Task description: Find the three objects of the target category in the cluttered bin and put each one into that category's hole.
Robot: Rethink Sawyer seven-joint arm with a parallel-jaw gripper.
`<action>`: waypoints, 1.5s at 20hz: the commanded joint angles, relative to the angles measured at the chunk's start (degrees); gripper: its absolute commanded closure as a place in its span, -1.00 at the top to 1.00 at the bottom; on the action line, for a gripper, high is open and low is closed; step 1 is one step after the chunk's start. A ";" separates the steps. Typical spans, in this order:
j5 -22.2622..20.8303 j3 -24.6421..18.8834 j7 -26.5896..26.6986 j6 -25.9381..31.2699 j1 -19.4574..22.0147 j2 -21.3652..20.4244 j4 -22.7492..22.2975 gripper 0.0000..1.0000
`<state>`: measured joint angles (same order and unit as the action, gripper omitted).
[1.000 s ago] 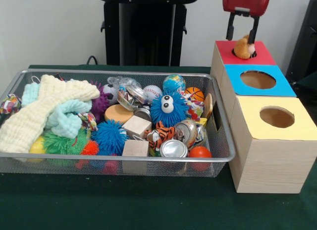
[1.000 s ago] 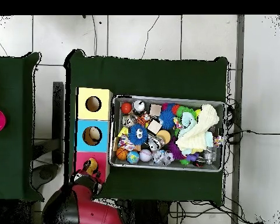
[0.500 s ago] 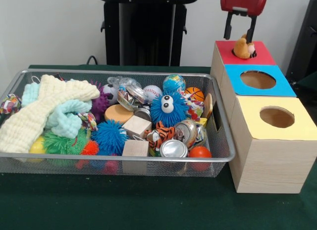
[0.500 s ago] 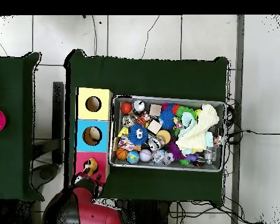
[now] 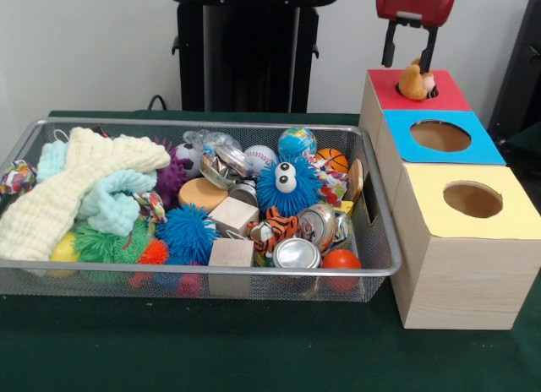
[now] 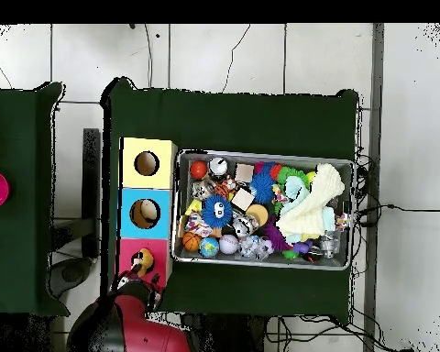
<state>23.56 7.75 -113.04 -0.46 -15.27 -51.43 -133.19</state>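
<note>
The tan-orange toy (image 5: 414,82) sits in the hole (image 5: 427,89) of the red-topped box (image 5: 389,89), partly protruding, not fully dropped. The gripper (image 5: 410,58) hangs directly above it, jaws spread and empty, one tip still against the toy. Confirm the toy falls through before you retract; if it lodges, press it down gently. Then return to the bin (image 5: 385,261), where the tiger-striped toy (image 5: 272,225) lies near the front, beside the wooden cubes (image 5: 232,215).
</note>
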 commanded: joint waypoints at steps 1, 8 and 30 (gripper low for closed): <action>-0.84 -3.10 -9.87 1.66 0.20 -0.37 0.54 1.00; 0.48 -0.08 -10.02 6.35 -2.72 -2.72 1.77 1.00; 0.94 4.64 -10.74 12.89 -5.83 -4.81 5.00 1.00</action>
<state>23.51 12.20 -113.04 7.23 -22.11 -56.49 -132.94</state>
